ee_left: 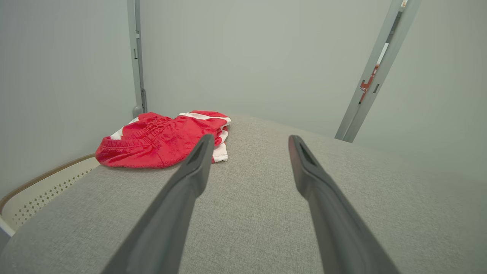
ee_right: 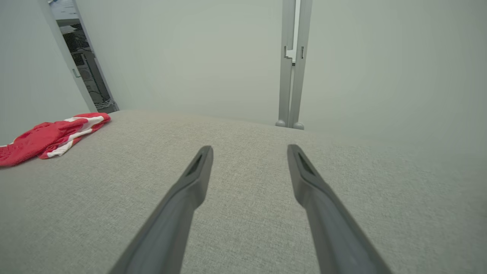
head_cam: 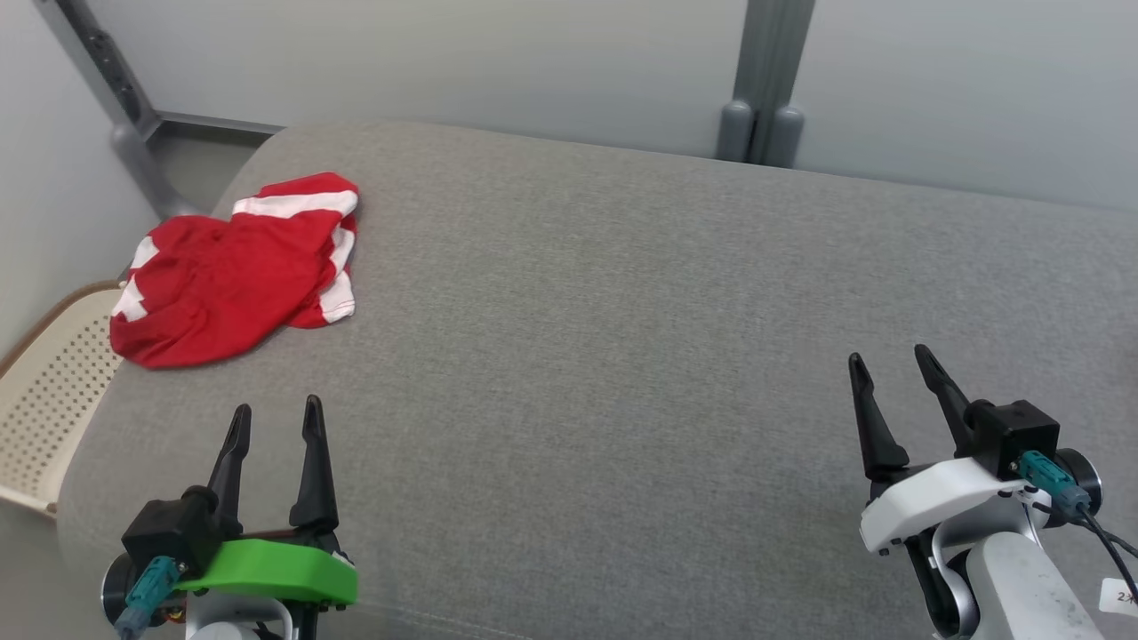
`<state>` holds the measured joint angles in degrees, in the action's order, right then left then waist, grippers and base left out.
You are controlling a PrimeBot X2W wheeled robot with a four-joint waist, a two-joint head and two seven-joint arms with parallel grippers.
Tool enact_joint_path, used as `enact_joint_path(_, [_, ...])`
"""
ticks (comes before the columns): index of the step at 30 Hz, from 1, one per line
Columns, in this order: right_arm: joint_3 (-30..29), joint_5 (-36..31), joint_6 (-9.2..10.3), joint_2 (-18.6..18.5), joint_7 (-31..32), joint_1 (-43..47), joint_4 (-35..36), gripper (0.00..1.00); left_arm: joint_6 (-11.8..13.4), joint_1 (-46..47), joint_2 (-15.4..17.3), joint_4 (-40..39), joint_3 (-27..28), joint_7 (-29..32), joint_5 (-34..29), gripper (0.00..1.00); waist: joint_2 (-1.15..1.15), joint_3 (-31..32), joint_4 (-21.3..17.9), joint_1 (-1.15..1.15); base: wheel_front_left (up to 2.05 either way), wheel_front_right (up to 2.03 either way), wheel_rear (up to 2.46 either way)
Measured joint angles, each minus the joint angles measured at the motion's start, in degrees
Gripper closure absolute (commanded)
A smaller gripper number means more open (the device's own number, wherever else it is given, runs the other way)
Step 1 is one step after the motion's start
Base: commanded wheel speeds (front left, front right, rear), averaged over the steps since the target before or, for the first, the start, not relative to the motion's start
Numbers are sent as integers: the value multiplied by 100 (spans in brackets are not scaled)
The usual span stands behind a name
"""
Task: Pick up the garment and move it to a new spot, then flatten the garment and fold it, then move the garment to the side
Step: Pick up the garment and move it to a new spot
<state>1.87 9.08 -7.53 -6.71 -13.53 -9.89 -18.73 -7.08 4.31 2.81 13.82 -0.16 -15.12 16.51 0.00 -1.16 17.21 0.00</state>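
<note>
Crumpled red garment with white stripes (head_cam: 236, 271) lies bunched at the far-left corner of the grey fabric-covered worktop (head_cam: 622, 356), its left side right at the left edge, above a cream perforated basket (head_cam: 53, 382) standing beside the worktop.

Key relation: the garment is straight ahead of the left hand (head_cam: 276, 406) and slightly to its left, near but not touching. The right hand (head_cam: 889, 356) is well apart, across the worktop near the right edge. Left arm is clearly the nearer one.

The garment's long axis runs diagonally, from the left edge up toward the far edge. The elastic waistband faces the left hand in the left wrist view (ee_left: 163, 140).

Pose: both hands sit low over the near edge, fingers pointing toward the far edge and parallel to the surface. Both are spread wide and empty.

Pick-up not yet begun. Likely a forward reach by the left arm, veering left.
</note>
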Motion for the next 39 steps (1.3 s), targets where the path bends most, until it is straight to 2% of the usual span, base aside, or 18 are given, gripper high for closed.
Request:
enact_joint_path(6, [144,68,0,-96,7,-9,-42,0,0,-13,0,-10,96,0,-27,0,0,1,549,0,0,0,0])
enact_joint_path(13, [186,91,0,-98,5,-13,-64,0,0,-129,2,-4,221,0,-44,0,0,17,1014,0,0,0,0])
enact_joint_path(19, [222,91,0,-100,7,-9,-53,0,10,-135,2,-46,275,0,-42,0,0,21,1197,0,0,0,0])
enact_joint_path(27, [158,79,0,-125,86,11,64,0,153,96,1,166,238,0,35,0,0,-129,1166,0,0,0,0])
enact_joint_path(32, [220,25,0,-205,253,-44,247,0,260,854,2,1167,271,0,249,0,0,-309,1064,0,0,0,0])
enact_joint_path(39, [409,-77,0,-508,631,-266,695,0,347,2512,125,2793,539,280,642,0,0,-741,807,0,0,0,0])
